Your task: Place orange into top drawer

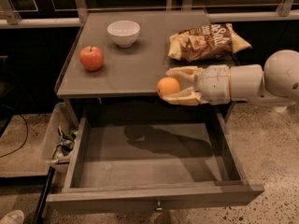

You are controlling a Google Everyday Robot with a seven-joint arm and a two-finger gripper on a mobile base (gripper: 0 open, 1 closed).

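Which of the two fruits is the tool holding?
The orange, gripped in the tool at the tabletop front edge above the open top drawer; the red apple sits free, away from it.

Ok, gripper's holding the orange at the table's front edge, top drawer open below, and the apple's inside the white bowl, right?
Not quite: the camera view shows the apple on the tabletop, left of the bowl and apart from it. The rest holds: gripper shut on the orange at the front edge, top drawer open below.
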